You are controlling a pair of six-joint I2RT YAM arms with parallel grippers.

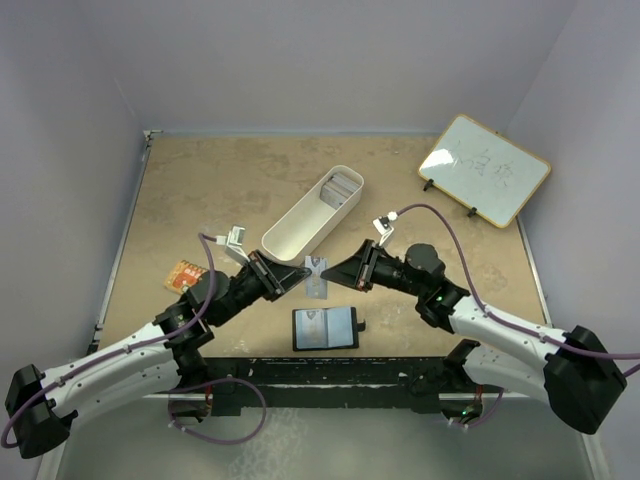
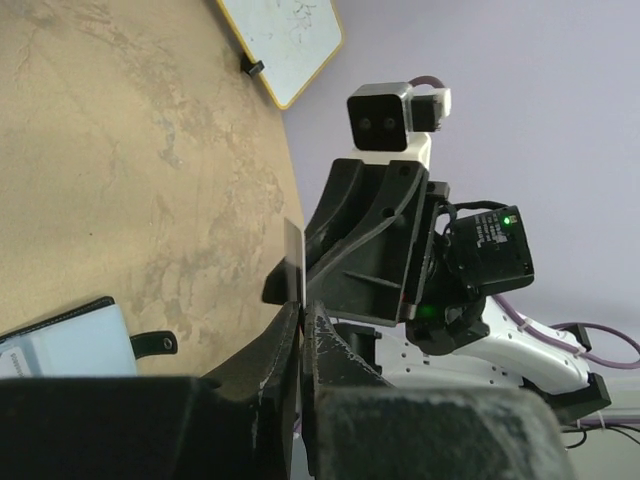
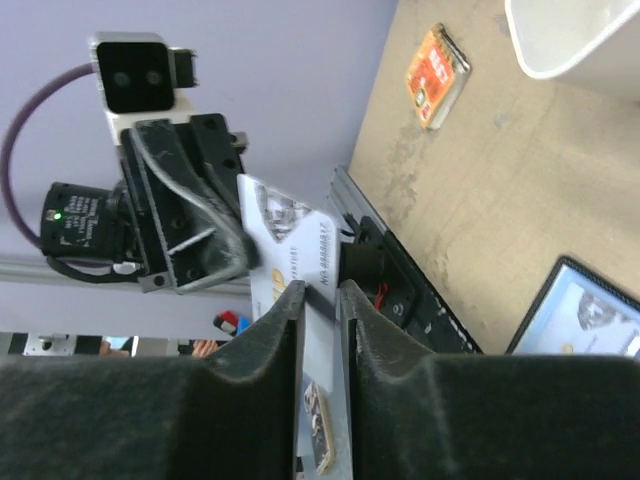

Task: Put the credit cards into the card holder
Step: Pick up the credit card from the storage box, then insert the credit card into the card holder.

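A grey-white credit card [image 1: 317, 279] hangs in the air between both grippers, above the table. My left gripper [image 1: 298, 274] is shut on its left end; in the left wrist view the card [image 2: 297, 250] shows edge-on in the pinched jaws [image 2: 301, 310]. My right gripper [image 1: 338, 272] faces it from the right. Its jaws [image 3: 320, 295] stand slightly apart around the card [image 3: 285, 225], with a gap on one side. The card holder [image 1: 325, 327] lies open just below, blue-grey inside up, also seen from the left wrist [image 2: 70, 340]. More credit cards [image 1: 340, 185] sit in the white tray [image 1: 300, 222].
An orange card [image 1: 185, 275] lies on the table at the left, behind my left arm. A small whiteboard [image 1: 484, 168] stands at the back right. The white tray lies diagonally just behind the grippers. Purple walls close in the table on three sides.
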